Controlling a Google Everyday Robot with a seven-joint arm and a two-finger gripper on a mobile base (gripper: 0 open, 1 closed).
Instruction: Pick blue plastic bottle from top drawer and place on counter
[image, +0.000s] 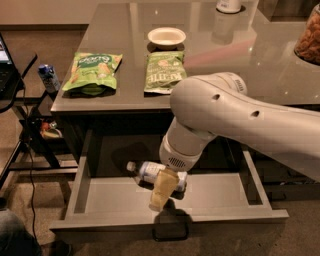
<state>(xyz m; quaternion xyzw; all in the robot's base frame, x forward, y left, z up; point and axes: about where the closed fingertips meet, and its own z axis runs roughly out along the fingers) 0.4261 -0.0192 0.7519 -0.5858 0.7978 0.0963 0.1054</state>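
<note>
Pincer (160, 192) at blue plastic bottle (148, 170) in top drawer (105, 199)
Bottle lies on its side, cap leftward, in the drawer pulled out below the worktop (115, 30) front edge — pincer overlaps its right end; it is not gripping.

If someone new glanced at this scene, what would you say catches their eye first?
The big white robot arm fills the right side, bending down into the open top drawer. Its gripper is right at the blue plastic bottle, which lies on its side there. Two green snack bags sit on the counter behind.
</note>
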